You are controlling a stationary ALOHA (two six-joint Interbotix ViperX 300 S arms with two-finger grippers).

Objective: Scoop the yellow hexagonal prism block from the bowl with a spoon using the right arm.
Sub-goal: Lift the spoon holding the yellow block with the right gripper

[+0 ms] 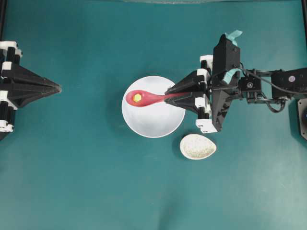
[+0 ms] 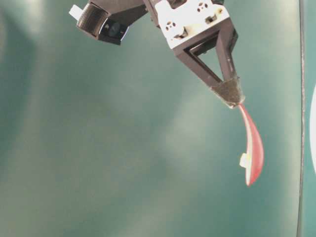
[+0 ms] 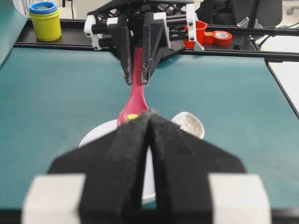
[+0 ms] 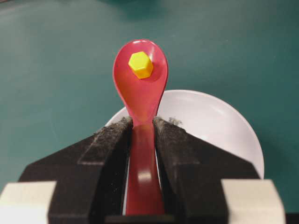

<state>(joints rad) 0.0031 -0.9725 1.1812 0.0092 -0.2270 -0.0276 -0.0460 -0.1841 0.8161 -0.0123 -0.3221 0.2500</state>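
The right gripper (image 4: 142, 135) pinches the hard, slick spoon (image 4: 140, 88) by its handle — the tiny, light block (image 4: 140, 65) could roll off.

Even bright light, blurred foregrounds

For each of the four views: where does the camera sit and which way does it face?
Overhead: straight down on the bowl, both arms.
Table-level: low, sideways; the right gripper holding the spoon.
Left wrist: behind the shut left gripper, facing the right arm.
Right wrist: along its jaws at the yellow block in the scoop.
Shared: the spoon appears in every view.
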